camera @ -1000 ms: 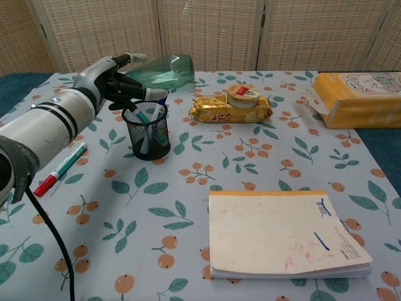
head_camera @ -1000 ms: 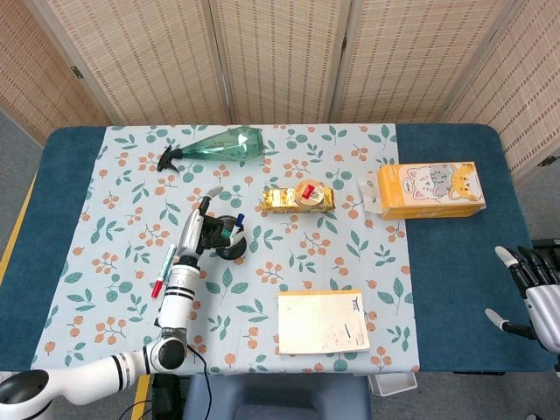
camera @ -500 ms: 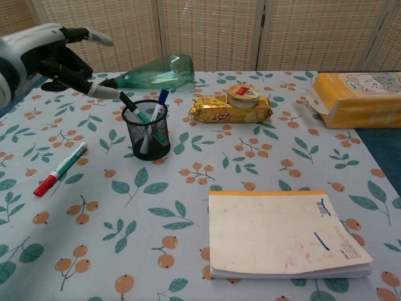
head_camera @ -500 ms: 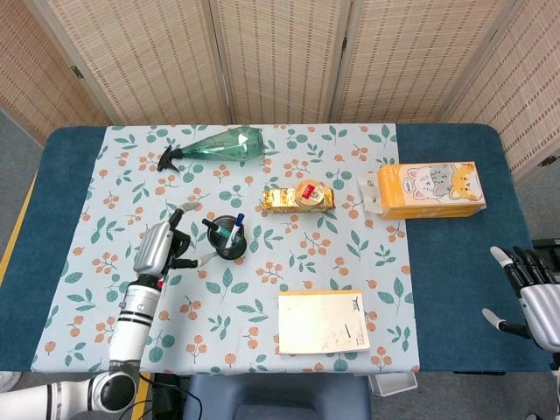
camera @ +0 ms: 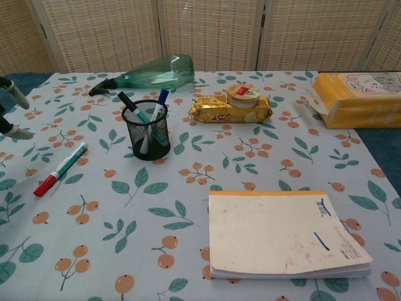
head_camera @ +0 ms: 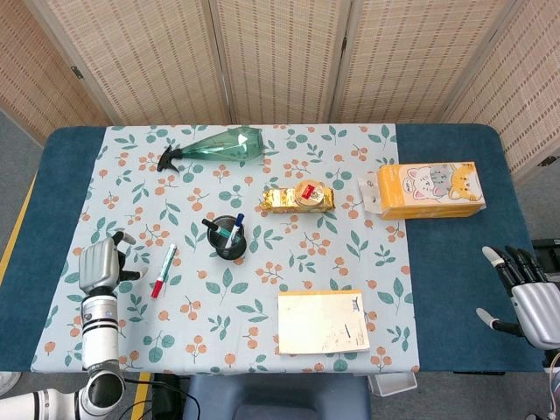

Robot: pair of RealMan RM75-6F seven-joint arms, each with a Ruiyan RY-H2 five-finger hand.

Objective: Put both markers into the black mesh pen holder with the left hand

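red-capped marker (head_camera: 163, 270) lies on the cloth beside the empty, loosely spread left hand (head_camera: 99, 263).

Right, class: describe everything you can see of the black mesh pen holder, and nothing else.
The black mesh pen holder is a small round cup of what looks like dark wire mesh, with a solid rim at the top. It stands upright on the patterned tablecloth, left of the table's middle. Through the mesh you can see pens standing slanted inside, their tips sticking out above the rim. No hand touches it. A marker lies apart to its left, and a green spray bottle lies behind it.
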